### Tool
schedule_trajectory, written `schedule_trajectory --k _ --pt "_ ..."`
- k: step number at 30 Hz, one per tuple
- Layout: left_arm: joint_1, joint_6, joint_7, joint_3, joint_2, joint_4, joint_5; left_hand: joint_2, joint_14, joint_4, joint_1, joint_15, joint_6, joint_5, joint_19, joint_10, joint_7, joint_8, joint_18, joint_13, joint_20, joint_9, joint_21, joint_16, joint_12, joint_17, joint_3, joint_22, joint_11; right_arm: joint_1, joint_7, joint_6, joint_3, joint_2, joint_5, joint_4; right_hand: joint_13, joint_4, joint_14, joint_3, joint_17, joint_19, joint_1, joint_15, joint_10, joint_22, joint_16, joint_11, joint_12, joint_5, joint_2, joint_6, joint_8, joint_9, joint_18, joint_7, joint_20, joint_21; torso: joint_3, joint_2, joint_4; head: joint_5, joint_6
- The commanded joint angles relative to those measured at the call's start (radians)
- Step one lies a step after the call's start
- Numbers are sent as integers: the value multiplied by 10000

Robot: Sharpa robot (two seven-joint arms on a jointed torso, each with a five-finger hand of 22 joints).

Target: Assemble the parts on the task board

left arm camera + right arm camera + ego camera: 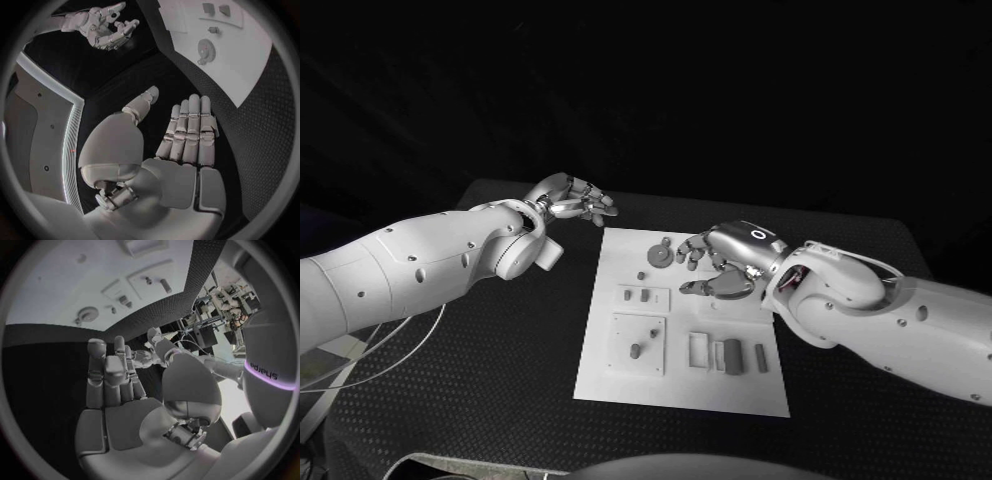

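Observation:
The white task board (pixel 740 390) lies in the middle of the black table. Small grey parts lie on it: a round disc (pixel 664 254) at the far end, two small pieces (pixel 636 295) in a recessed plate, a peg (pixel 636 350), and several blocks (pixel 730 355) toward the near right. My left hand (pixel 571 198) hovers off the board's far left corner; its fingers (pixel 187 132) are straight and hold nothing. My right hand (pixel 718 260) hangs over the board's far right part beside the disc, with empty, partly curled fingers (pixel 112 377). The disc (pixel 205 49) (pixel 88 314) also appears in both wrist views.
Black textured table (pixel 473 380) surrounds the board, with free room on both sides. A cable (pixel 387 345) runs under my left arm near the table's left edge. The board's edge (pixel 250 75) lies a little ahead of my left fingers.

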Motion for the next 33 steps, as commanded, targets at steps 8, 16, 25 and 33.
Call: schedule_trajectory --k 8,16,25,33 --pt "18 77 40 -1 81 -98 62 79 69 25 -79 27 25 -54 -12 4 -37 53 -72 0 16 -13 48 -51 23 28 -45 -18 -38 212 -2472 1769 -23 -769 3231 -117 5888 506 -181 -476 137 221 -886 -888 383 174 135 -1031 5929 101 499 705 595 831 696 -695 -145 60 42 -47 -125 -280 118" --pt "14 128 27 -24 116 -137 171 82 66 55 -117 29 35 -53 -18 -5 -42 58 -72 -2 18 -14 46 -71 15 45 -53 -23 -35 248 -4302 4001 -213 -1183 4266 270 7981 1483 -214 -310 665 215 -2060 -1053 -751 221 770 -1049 7943 53 396 787 607 1259 696 -653 -304 169 33 -49 -96 -462 -23" --pt "14 134 30 -33 118 -109 184 57 61 62 -132 31 34 -53 -28 -9 -44 57 -72 -4 19 -16 44 -88 12 58 -59 -28 -34 253 -5010 4821 -654 -1471 4284 488 8039 1897 -255 -141 743 184 -2532 -1079 -769 215 816 -1079 7959 55 -362 883 468 1237 696 -680 -378 245 1 -47 -104 -597 -173" --pt "15 138 31 -35 133 -94 185 34 61 84 -165 33 30 -54 -31 -10 -42 55 -72 -4 21 -20 44 -103 11 72 -68 -31 -33 251 -5068 4780 -993 -1400 4273 576 7866 2598 -257 460 783 131 -2744 -1123 -525 229 822 -1135 7789 60 -1046 1112 387 1224 696 -735 -383 354 9 -39 -87 -700 -219"
